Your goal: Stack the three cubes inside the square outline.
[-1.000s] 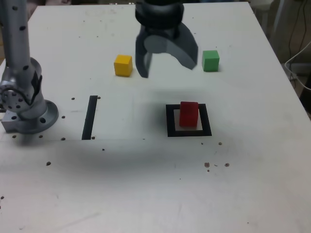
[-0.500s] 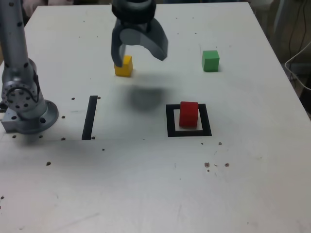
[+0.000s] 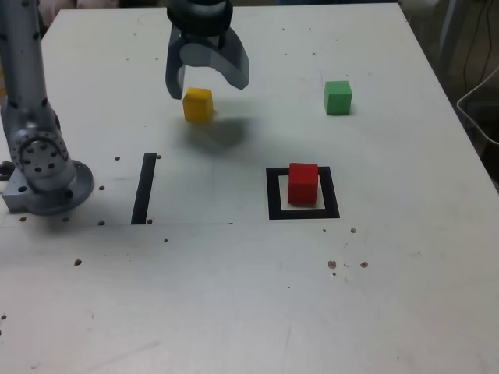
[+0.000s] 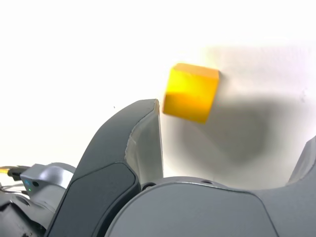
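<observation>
Three cubes in exterior view; wrist view, only yellow cube point(image 4: 191, 94). Jaws point(image 3: 208, 87) wide apart.

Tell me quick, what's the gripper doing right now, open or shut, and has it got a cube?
Gripper: open, holding nothing; the yellow cube sits outside its jaws.

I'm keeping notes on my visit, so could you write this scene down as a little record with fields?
Jaws: open and empty, above the table near the yellow cube
Yellow cube: on the table, the cube nearest the jaws
Green cube: on the table, alone, toward the exterior view's right
Red cube: inside the square outline
Black strip: on the table, between the arm's base and the outline
Stack: not begun beyond the red cube
</observation>
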Available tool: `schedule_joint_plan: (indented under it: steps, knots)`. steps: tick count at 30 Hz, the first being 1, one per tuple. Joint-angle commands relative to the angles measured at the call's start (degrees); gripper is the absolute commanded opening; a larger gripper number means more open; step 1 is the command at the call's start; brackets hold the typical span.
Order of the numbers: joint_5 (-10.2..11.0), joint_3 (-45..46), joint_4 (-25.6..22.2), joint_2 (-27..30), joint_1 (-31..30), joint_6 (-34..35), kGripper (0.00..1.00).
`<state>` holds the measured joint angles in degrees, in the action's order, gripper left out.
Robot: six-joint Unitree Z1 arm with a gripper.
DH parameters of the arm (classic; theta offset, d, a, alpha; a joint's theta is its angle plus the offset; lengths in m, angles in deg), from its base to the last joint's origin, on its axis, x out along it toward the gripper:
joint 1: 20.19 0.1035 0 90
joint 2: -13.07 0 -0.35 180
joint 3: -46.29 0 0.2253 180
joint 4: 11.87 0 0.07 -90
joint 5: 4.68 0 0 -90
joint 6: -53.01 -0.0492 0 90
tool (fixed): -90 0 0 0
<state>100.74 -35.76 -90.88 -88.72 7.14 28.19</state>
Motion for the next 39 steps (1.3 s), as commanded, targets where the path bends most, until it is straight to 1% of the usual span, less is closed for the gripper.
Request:
schedule_joint_plan:
  steps: [1, 6, 9, 13, 20, 27, 35, 39]
  knots:
    - [0.4, 0.4, 0.3, -0.5, 1.1, -0.7, 1.0]
    - [1.5, 1.1, 0.5, -0.5, 3.3, -2.0, 1.0]
    - [1.7, 1.6, 0.7, -0.6, 4.0, -3.1, 0.99]
    - [1.6, 2.3, 1.8, -1.4, 4.1, -4.1, 0.98]
    - [0.6, 3.0, 5.9, -3.9, 4.1, -4.9, 0.94]
    - [0.9, 3.1, 8.0, -6.0, 5.3, -5.1, 0.9]
    - [1.2, 3.6, 8.4, -6.0, 5.3, -6.0, 0.84]
    - [1.1, 3.4, 8.3, -5.9, 5.3, -6.3, 0.76]
